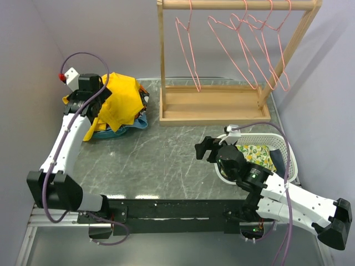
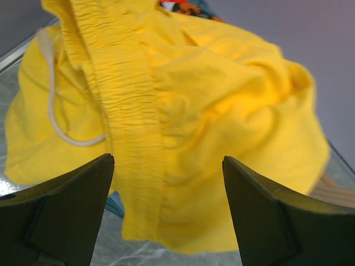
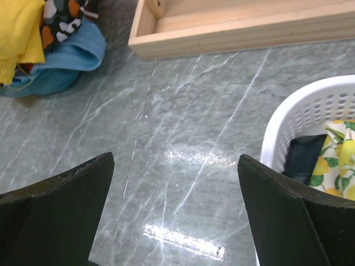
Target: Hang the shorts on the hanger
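Note:
The yellow shorts [image 1: 121, 100] lie crumpled on top of a pile of clothes at the far left of the table. In the left wrist view the shorts [image 2: 222, 111] fill the frame, with the ribbed waistband [image 2: 127, 116] and pale drawstring [image 2: 52, 105] showing. My left gripper [image 1: 102, 91] is open, its jaws either side of the shorts' lower edge [image 2: 166, 210], holding nothing. Several pink wire hangers [image 1: 244, 50] hang from a wooden rail at the back. My right gripper [image 1: 206, 149] is open and empty above bare table [image 3: 175, 205].
Under the shorts lie a blue cloth [image 1: 130, 126] and a black, orange and white garment [image 3: 64, 19]. The wooden rack base [image 1: 213, 105] stands at the back. A white basket [image 1: 284, 148] at the right holds a lemon-print cloth [image 1: 258, 156].

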Tool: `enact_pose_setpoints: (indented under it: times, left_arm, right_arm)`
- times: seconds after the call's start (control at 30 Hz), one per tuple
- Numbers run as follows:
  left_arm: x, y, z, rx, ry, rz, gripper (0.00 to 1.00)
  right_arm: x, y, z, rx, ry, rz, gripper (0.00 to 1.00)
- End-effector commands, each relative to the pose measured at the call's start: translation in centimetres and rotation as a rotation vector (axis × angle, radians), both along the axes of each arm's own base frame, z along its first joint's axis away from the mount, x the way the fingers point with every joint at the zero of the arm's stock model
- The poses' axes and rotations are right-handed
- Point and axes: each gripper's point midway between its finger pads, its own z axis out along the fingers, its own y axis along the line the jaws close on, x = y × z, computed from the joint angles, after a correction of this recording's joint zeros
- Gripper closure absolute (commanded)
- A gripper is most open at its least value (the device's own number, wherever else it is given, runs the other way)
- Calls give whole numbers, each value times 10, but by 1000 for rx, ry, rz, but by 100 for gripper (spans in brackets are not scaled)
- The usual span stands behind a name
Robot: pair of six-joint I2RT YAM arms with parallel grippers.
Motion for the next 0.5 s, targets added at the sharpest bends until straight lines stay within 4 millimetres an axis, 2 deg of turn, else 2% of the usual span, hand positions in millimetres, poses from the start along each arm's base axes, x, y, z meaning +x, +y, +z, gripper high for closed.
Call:
enact_pose_setpoints:
  times: [0.0, 0.07, 0.1, 0.17, 0.23, 0.4, 0.47]
  left_arm:
    - [-2, 23, -23, -9, 50, 51, 15]
    - [-4, 34, -24, -27, 20, 73, 14]
    - [0, 28, -30, -49, 0, 44, 14]
    - [1, 47, -31, -81, -31, 67, 14]
    - [12, 43, -34, -130, -80, 16, 14]
    - [25, 56, -45, -182, -126, 21, 14]
    - [31, 62, -43, -195, -167, 23, 14]
  right_arm:
    - [2, 17, 27, 51, -45, 66, 0]
    - [1, 21, 23, 45, -37, 84, 0]
    - [1, 22, 22, 43, -35, 88, 0]
    - [-1, 26, 17, 41, -23, 109, 0]
    - [-3, 32, 16, 44, -15, 142, 0]
    - [-6, 37, 14, 39, -9, 176, 0]
    - [-8, 38, 15, 44, -9, 190, 0]
